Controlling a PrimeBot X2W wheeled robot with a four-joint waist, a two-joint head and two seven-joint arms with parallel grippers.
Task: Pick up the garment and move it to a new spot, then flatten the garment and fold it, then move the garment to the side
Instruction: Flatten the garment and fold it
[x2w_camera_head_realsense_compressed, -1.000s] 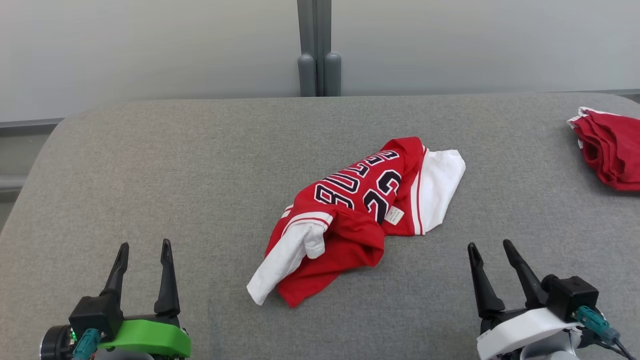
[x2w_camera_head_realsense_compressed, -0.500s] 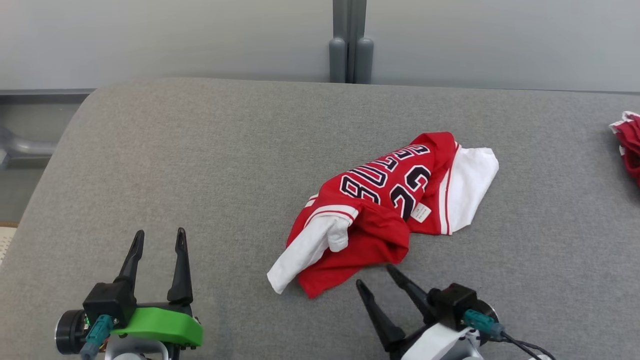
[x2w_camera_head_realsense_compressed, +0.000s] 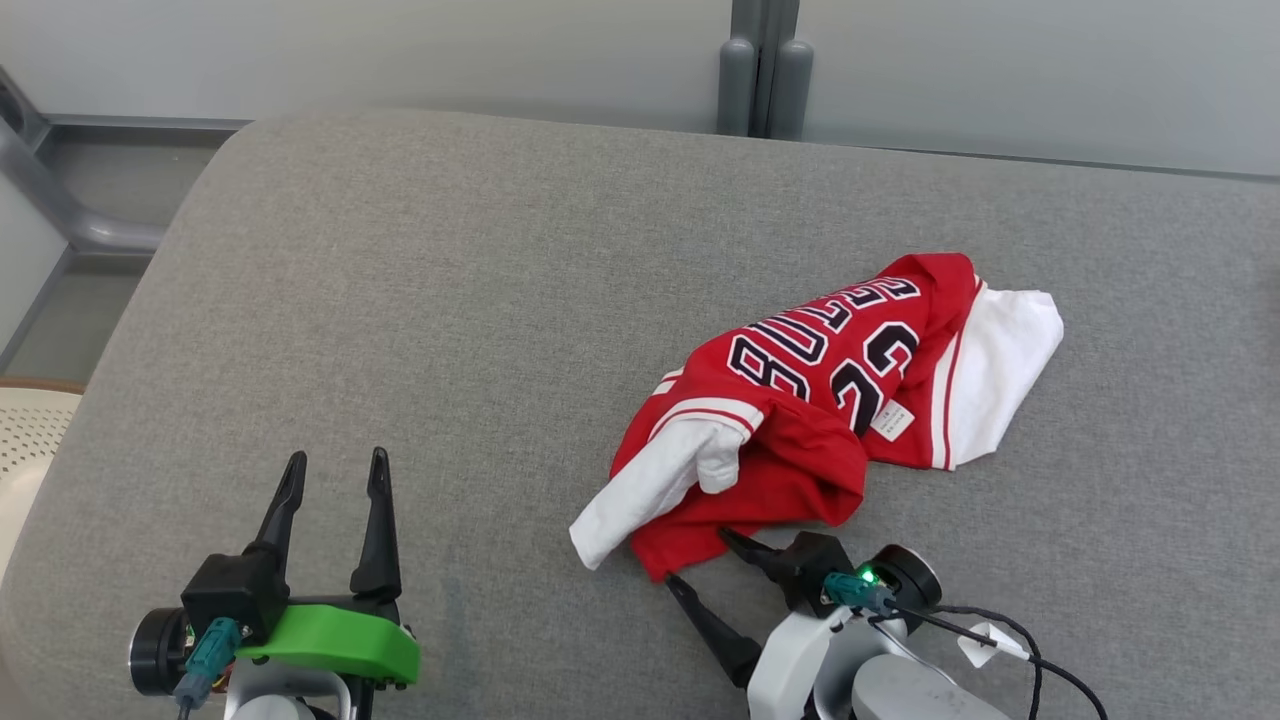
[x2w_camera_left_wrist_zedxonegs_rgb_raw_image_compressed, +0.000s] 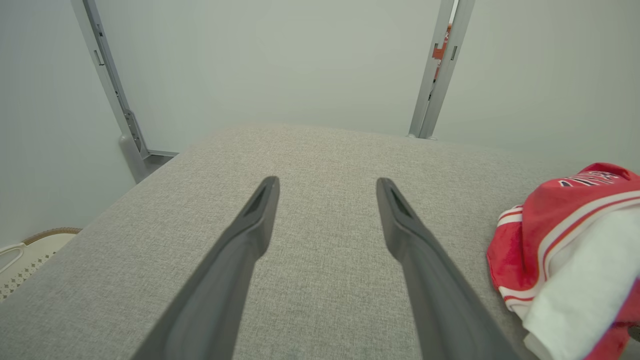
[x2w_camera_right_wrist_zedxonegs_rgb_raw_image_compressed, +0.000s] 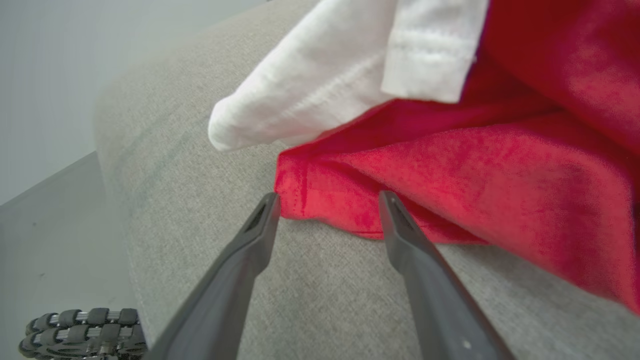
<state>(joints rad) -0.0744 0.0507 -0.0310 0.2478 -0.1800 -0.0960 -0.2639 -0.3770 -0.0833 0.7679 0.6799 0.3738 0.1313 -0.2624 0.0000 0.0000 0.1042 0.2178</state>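
The right end effector (x2w_camera_head_realsense_compressed: 698, 558) (x2w_camera_right_wrist_zedxonegs_rgb_raw_image_compressed: 328, 196) stands wide open and low over the table (x2w_camera_head_realsense_compressed: 450, 300) (x2w_camera_right_wrist_zedxonegs_rgb_raw_image_compressed: 165, 175), with its two dark fingers pointed at the near red hem of the garment (x2w_camera_head_realsense_compressed: 800, 400) (x2w_camera_right_wrist_zedxonegs_rgb_raw_image_compressed: 450, 160). In the right wrist view, both tips reach the edge of that hem, one at its corner and the other a little along it. No cloth is pinched between them, and I cannot tell whether they touch the fabric. The left end effector (x2w_camera_head_realsense_compressed: 338, 457) (x2w_camera_left_wrist_zedxonegs_rgb_raw_image_compressed: 327, 180), on its green housing, is also spread wide and holds nothing. It sits over bare grey fabric, well apart from the garment, with its fingers pointing toward the far edge of the table.

The garment lies crumpled right of the table's middle. It is a red jersey with dark, white-edged lettering and numerals facing up and a small white label near them. A white sleeve (x2w_camera_head_realsense_compressed: 650, 485) (x2w_camera_right_wrist_zedxonegs_rgb_raw_image_compressed: 310, 90) trails toward the near left, just above the red hem, and another white part spreads at the far right. Beyond the far edge, a pair of grey posts (x2w_camera_head_realsense_compressed: 765, 70) stands against a pale wall.
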